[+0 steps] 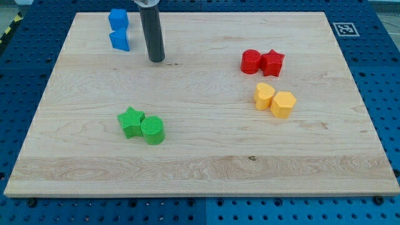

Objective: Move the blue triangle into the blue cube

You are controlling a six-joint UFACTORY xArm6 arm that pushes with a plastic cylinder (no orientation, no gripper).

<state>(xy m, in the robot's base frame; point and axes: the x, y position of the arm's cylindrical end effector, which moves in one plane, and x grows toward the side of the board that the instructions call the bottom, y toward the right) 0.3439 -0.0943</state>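
Two blue blocks stand at the view's top left, touching one another. The upper one (118, 18) looks like the blue cube. The lower one (120, 40) is the blue triangle, though its shape is hard to make out. My tip (156, 60) rests on the board a little to the right of and below the lower blue block, apart from it. The dark rod rises from the tip to the view's top edge.
A red cylinder (251, 61) and red star (272, 62) touch at the view's right. A yellow heart (264, 96) and yellow hexagon (283, 104) sit below them. A green star (130, 121) and green cylinder (152, 130) sit left of centre on the wooden board (206, 169).
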